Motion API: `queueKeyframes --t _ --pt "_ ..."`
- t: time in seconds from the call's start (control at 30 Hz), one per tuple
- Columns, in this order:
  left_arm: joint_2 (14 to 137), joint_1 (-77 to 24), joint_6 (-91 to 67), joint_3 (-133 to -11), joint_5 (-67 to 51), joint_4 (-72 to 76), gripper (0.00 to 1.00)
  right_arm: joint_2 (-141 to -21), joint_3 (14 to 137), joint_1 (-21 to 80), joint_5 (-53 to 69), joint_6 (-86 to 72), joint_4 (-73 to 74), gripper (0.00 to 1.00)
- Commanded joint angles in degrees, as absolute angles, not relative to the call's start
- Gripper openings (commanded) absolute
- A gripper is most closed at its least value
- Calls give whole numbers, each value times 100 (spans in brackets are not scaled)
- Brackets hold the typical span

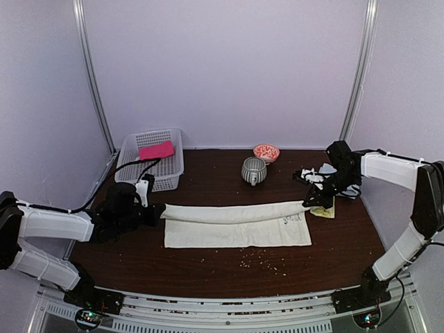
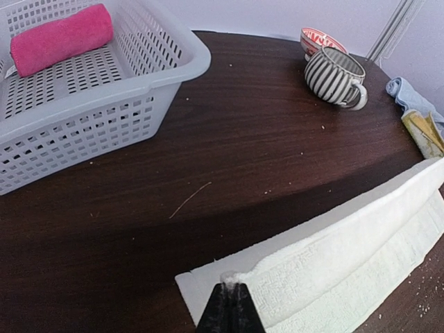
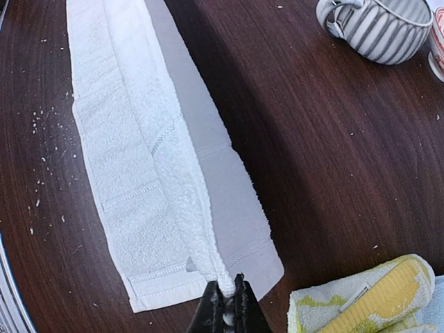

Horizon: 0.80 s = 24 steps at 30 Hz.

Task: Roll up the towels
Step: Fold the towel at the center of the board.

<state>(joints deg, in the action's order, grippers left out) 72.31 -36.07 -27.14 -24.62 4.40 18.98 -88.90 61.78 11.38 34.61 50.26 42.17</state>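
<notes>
- At the far left, the basket [image 2: 83,132] holds the pink towel [image 2: 61,36], already rolled; we count that one as done.
- The left gripper [image 2: 227,295] is closed on the left end of the far long edge of the white towel [image 1: 236,229], pinching it well above the surface [image 1: 208,267].
- That towel lies lengthwise across the middle. Its far edge is lifted and pulled taut between both arms, and the near part lies flat. We judge it mid-fold, with the rolling not yet begun.
- Behind it, the mug [image 1: 253,170] and bowl [image 1: 266,152] stand apart from the cloth, so there is room on that side. In front, bare wood scattered with crumbs runs to the near edge.
- The right gripper [image 3: 225,298] is closed on the right end of the same edge.
- Just beside it lies the yellow towel [image 3: 374,291], with a blue-grey towel [image 2: 409,94] behind it. Both are crumpled and left to roll, and we think this corner is the tightest for moving.
</notes>
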Motion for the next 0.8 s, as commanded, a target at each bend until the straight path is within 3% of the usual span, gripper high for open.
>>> queueKeyframes --t 0.0,0.77 --pt "7270 -3626 -2610 -2388 565 2003 0 -8519 5972 1133 3603 5323 4469 0" --pt "7717 -3630 -2660 -2224 264 2177 0 -8159 5019 1634 3516 5620 4757 0"
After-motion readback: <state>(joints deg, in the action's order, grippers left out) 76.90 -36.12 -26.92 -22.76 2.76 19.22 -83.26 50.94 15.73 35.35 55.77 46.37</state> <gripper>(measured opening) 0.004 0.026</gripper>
